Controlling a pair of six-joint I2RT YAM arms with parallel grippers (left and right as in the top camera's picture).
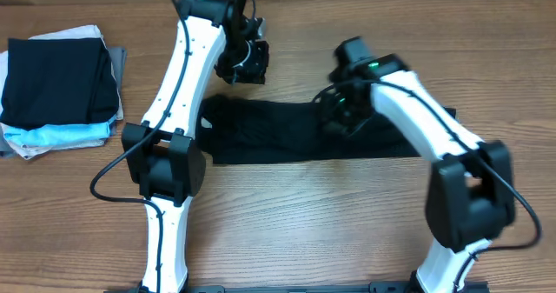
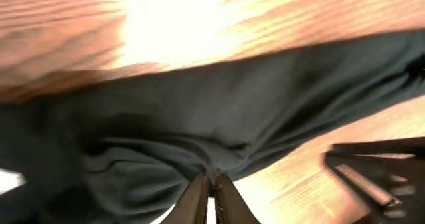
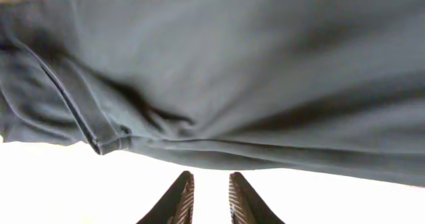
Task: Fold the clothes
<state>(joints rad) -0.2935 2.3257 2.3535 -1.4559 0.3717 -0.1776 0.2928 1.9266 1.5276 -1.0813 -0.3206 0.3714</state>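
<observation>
Your large black short-sleeved T-shirt of soft fabric (image 1: 278, 132) lies as a long, rumpled band across the brown wooden counter (image 1: 304, 232), between the two arms

Your left end effector (image 2: 211, 181) is closed to a mere sliver, with no cloth visible between its fingers, and it hovers by the far edge of the band's left part. Your right end effector (image 3: 211, 176) stands narrowly parted and empty, by the edge of the band right of its middle. Expect the shirt to be light and limp. It will sag or bunch easily and will not keep a crease unless laid flat. From here the best hold looks like a pinch through all layers on a hemmed edge or corner at each end, lifting both ends together so the fold comes over evenly
</observation>
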